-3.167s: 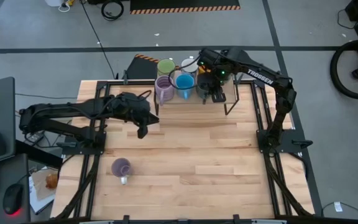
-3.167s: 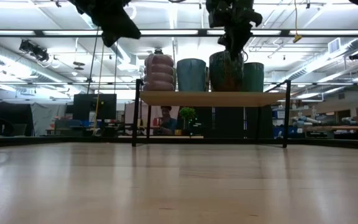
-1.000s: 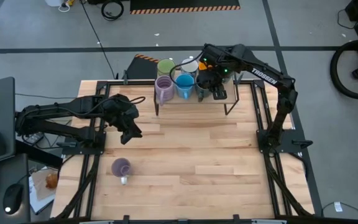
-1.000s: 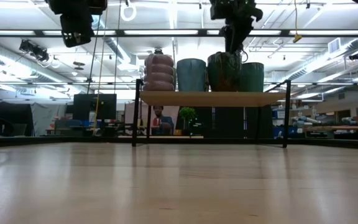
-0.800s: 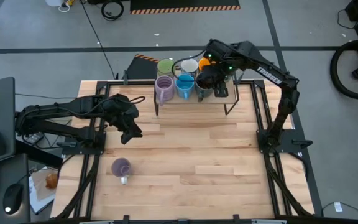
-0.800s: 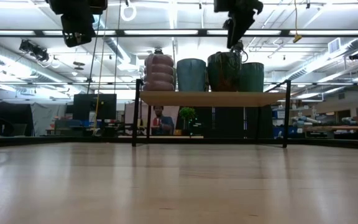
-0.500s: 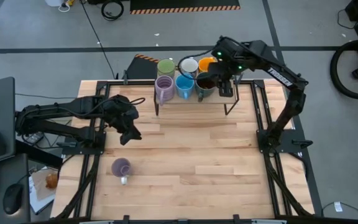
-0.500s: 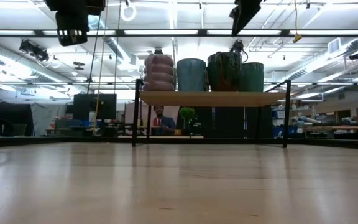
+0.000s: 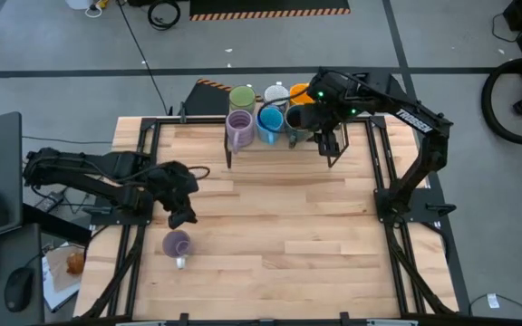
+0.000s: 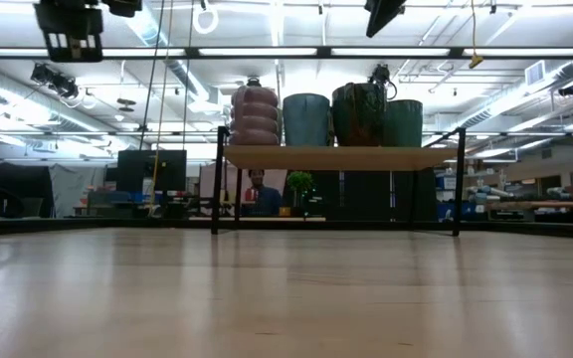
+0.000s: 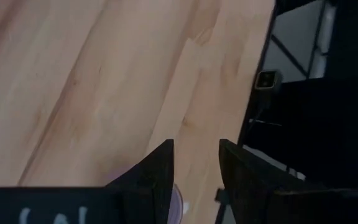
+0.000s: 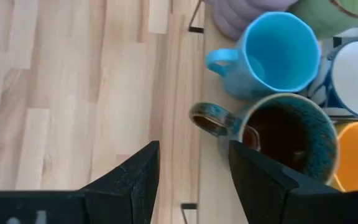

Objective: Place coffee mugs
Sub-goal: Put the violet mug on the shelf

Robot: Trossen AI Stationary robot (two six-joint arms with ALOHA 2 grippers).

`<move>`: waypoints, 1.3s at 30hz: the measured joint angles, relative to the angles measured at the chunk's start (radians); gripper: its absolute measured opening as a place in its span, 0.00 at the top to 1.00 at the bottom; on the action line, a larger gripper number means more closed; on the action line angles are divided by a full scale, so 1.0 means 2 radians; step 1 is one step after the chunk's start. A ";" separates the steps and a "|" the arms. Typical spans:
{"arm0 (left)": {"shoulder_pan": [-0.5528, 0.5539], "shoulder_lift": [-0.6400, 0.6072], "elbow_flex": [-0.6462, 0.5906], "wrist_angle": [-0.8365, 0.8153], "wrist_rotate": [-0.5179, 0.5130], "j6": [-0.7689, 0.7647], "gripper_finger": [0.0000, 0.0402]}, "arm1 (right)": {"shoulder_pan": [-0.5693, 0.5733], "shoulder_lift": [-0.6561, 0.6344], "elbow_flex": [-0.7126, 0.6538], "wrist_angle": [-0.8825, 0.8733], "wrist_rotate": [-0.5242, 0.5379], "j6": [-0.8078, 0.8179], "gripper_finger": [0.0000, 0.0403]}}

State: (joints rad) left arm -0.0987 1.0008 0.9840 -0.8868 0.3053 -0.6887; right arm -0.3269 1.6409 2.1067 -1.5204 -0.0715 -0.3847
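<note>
Seven mugs on far shelf, one purple mug loose at near left, both grippers empty

Shelf (image 9: pixel 333 149) at far edge holds purple mug (image 9: pixel 239 129), blue mug (image 9: pixel 269 122), dark brown mug (image 12: pixel 288 140) in front row w/ green mug (image 9: pixel 241 97), white mug (image 9: pixel 276 94), orange mug, dark green mug behind. Right gripper (image 9: pixel 326 142) hangs just above shelf's right part, fingers released, nothing held. Left gripper (image 9: pixel 178 217) over table (image 9: pixel 279 226) at left, fingers apart, empty, just far of the 2nd purple mug (image 9: pixel 177 244) standing upright on table
</note>
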 joint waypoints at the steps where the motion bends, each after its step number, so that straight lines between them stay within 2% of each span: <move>1: -0.010 0.000 0.000 -0.004 -0.009 -0.005 0.67 | 0.004 0.000 0.000 0.000 0.000 0.004 0.51; 11: -0.096 0.000 -0.005 -0.008 -0.096 -0.056 0.67 | 0.026 0.001 -0.017 0.006 -0.011 0.033 0.51; 18: -0.143 0.000 -0.006 -0.031 -0.136 -0.071 0.67 | 0.044 0.000 -0.048 0.019 -0.020 0.042 0.51; 22: -0.165 0.000 -0.006 -0.037 -0.138 -0.065 0.67 | 0.053 0.000 -0.068 0.042 -0.045 0.061 0.52; 26: -0.183 0.000 -0.006 -0.032 -0.130 -0.076 0.67 | 0.070 -0.010 -0.107 0.080 -0.055 0.075 0.52; 32: -0.225 0.000 -0.006 -0.033 -0.130 -0.134 0.67 | 0.092 -0.039 -0.175 0.138 -0.057 0.088 0.52; 39: -0.322 0.001 -0.006 -0.070 -0.156 -0.148 0.67 | 0.115 -0.095 -0.285 0.235 -0.066 0.124 0.52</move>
State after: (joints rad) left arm -0.7422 1.0023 0.9730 -1.0267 -0.0071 -0.9847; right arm -0.0966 1.4502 1.5366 -1.0510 -0.2039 -0.1359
